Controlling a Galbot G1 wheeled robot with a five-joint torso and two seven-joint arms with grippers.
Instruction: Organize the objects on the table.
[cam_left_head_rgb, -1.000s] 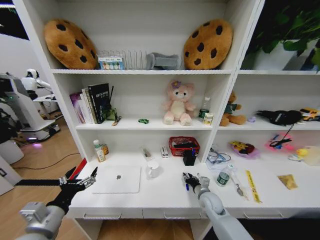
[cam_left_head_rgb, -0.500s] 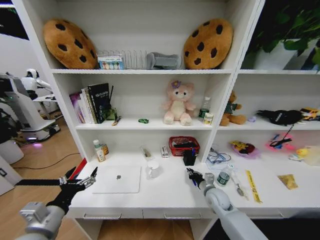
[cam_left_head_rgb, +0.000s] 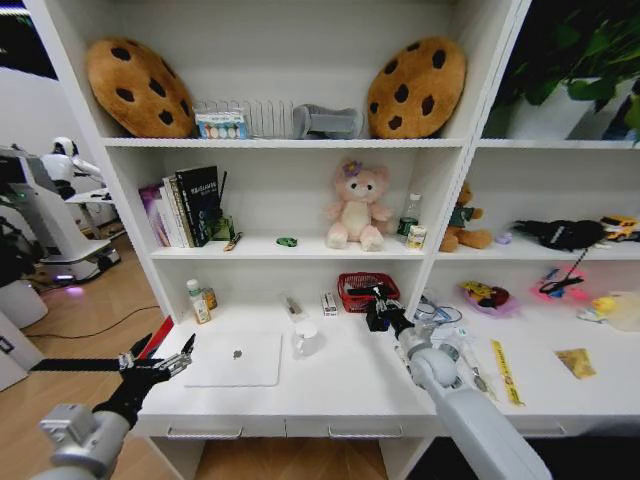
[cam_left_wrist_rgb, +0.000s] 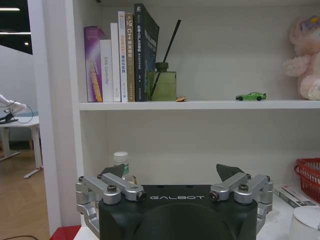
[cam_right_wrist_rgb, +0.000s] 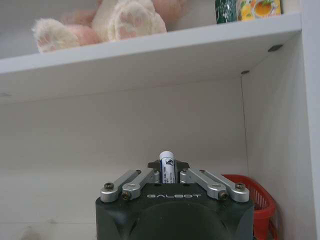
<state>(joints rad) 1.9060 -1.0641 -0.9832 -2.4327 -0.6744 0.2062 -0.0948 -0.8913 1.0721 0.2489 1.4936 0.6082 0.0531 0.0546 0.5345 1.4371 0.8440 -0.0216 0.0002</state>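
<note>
Now my right pincer (cam_left_head_rgb: 380, 303) clamped on pen (cam_right_wrist_rgb: 166, 163), raised beside red basket (cam_left_head_rgb: 366, 290); left pincer (cam_left_head_rgb: 160, 362) apart, idle off bench (cam_left_head_rgb: 340, 385) edge.

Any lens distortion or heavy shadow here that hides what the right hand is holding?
Head view: wide-angle bowing makes the shelf uprights lean outward, and the dark right hand overlaps the red basket, so its grip is hard to read. Right wrist view: straight lines, soft shadow under the shelf, the pen plain between closed fingers. Left wrist view: evenly lit, left hand open.
</note>
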